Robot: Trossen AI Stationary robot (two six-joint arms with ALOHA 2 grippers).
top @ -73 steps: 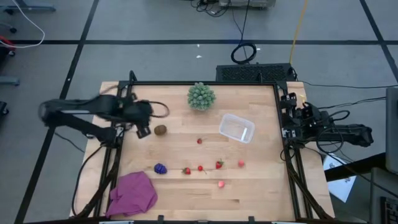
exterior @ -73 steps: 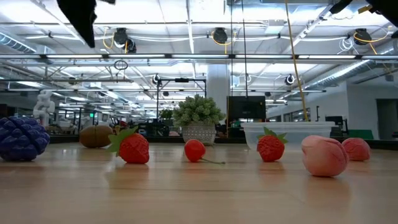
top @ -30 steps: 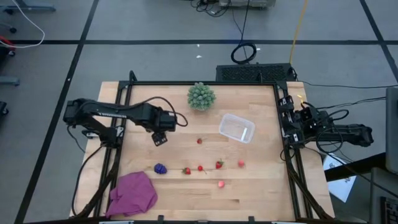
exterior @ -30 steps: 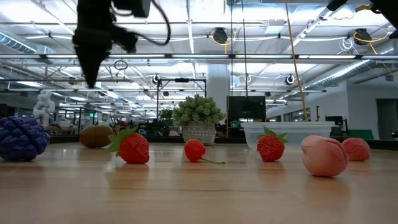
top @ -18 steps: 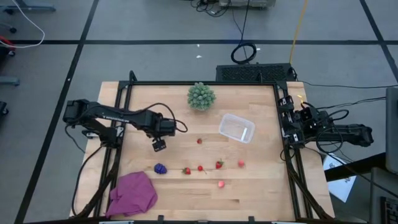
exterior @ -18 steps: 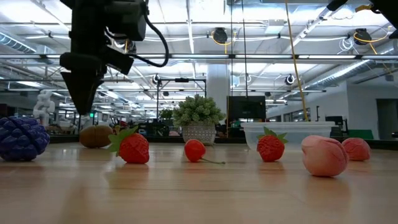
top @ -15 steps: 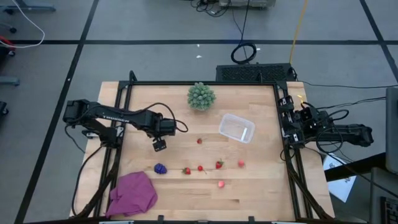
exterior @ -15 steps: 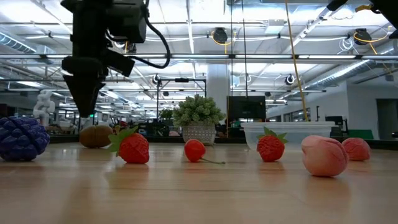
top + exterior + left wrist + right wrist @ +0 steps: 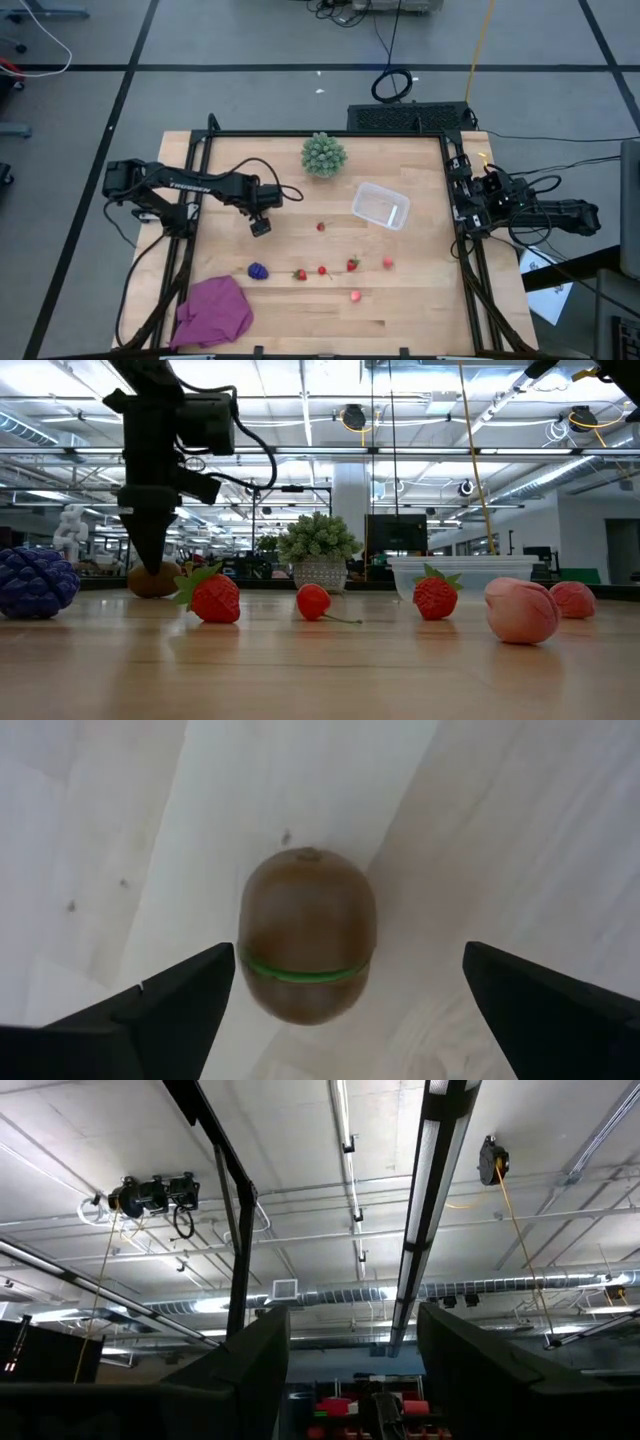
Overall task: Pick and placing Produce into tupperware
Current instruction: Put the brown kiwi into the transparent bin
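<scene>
Kiwi (image 9: 307,934) sits centre frame between my left gripper's (image 9: 350,995) wide-open, empty fingers (image 9: 175,990). My right gripper (image 9: 350,1350), half open, holds nothing at the table's right edge.

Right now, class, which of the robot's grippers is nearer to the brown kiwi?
The left. The left gripper hangs open directly above the kiwi, a finger on either side. The right gripper is parked off the table's right edge, pointing up at the ceiling.

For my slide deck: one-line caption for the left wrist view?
Open left gripper poised above a brown oval kiwi on the pale wooden table.
</scene>
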